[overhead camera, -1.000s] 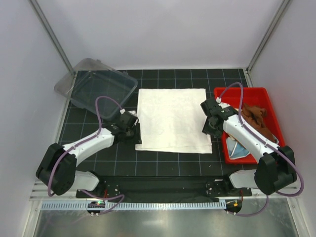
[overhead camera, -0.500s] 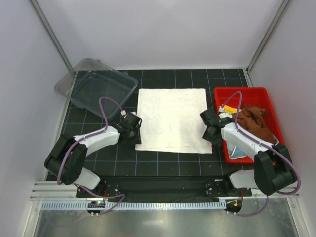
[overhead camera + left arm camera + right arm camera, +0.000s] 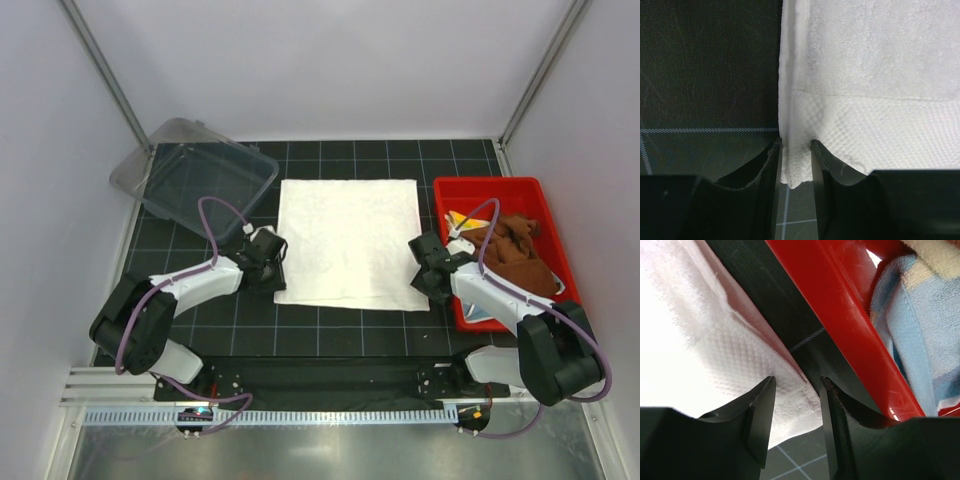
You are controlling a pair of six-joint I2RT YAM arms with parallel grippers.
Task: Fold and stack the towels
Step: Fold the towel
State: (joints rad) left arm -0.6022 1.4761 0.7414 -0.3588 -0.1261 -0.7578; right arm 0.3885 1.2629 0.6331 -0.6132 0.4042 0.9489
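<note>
The left gripper (image 3: 796, 150) straddles a near corner of the cream-white towel (image 3: 347, 240); the right gripper (image 3: 797, 385) straddles the other, jaws apart, so folding waits.

Cream-white towel (image 3: 865, 60), waffle-weave hem band, sits under your black left pincer (image 3: 795, 147). Right of your right pincer (image 3: 797, 382): red bin (image 3: 840, 330), light-blue towel (image 3: 910, 340) with paler patches. Mat (image 3: 705, 65) black, pale grid.

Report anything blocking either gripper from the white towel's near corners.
Nothing visible does. The left gripper straddles the near-left corner of the white towel; the right gripper straddles the near-right corner, the red bin beside it.
</note>
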